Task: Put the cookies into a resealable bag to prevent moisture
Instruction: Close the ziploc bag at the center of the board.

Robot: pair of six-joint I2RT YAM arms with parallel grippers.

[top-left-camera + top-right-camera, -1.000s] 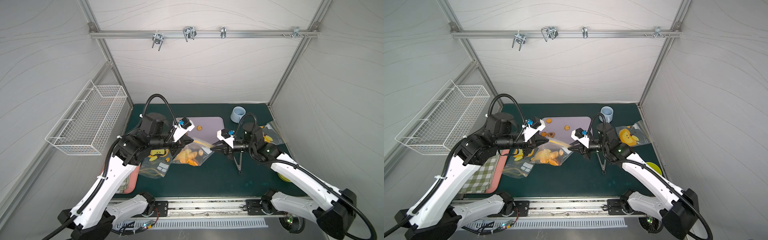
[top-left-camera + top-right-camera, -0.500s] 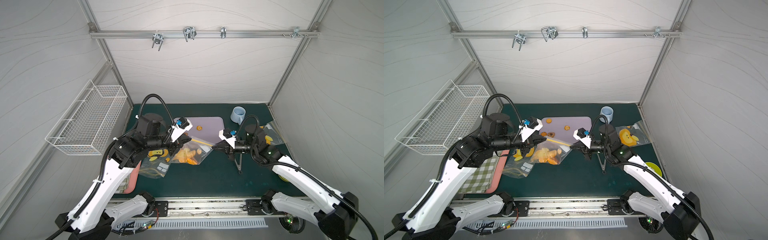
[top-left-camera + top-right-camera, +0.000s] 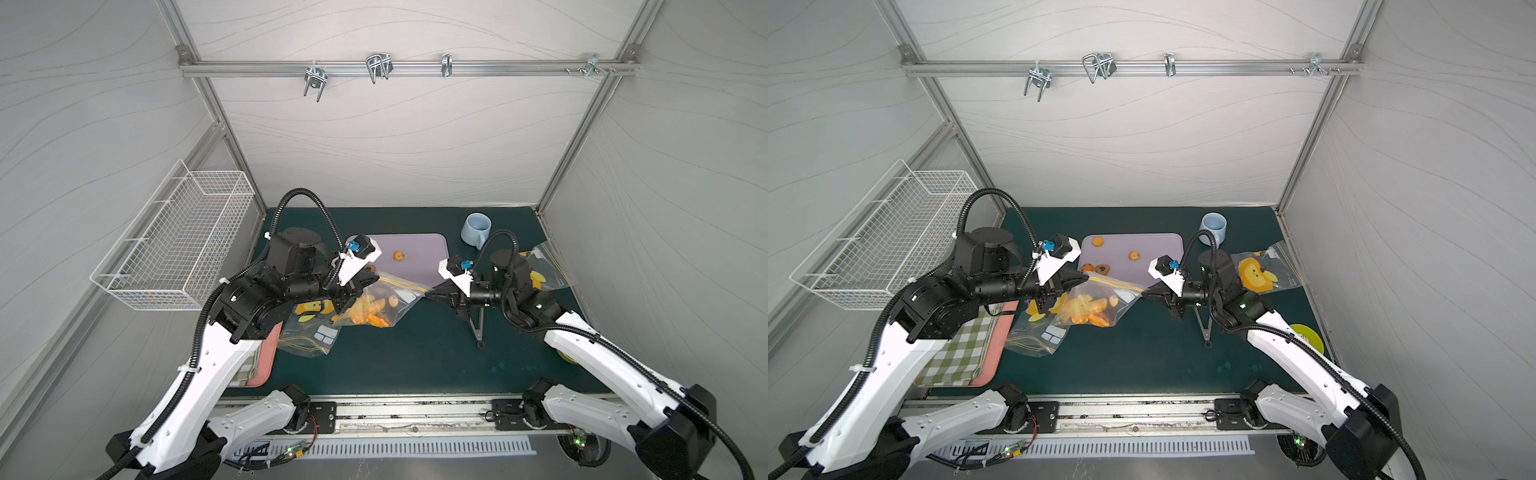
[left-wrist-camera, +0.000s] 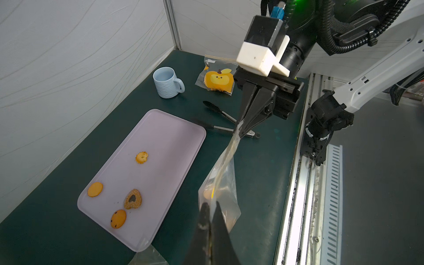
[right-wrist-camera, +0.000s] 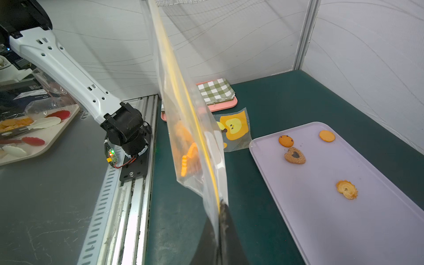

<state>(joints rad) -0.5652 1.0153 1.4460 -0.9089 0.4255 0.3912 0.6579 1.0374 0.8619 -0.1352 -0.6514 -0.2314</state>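
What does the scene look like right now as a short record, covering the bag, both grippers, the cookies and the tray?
bag: resealable bag stretched between both grippers
left gripper: shut on one end of its top edge
right gripper: pinching the opposite end
cookies in bag: an orange pile
cookies on tray: four, on the purple tray

White wavy walls (image 3: pixel 395 145), dark green tabletop (image 3: pixel 415 357)

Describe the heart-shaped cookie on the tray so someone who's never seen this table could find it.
Find the lilac tray on the dark green table. On it, beside the dotted orange round, lies the heart cookie. It alone is heart-shaped: brown, grainy, with a dark centre.
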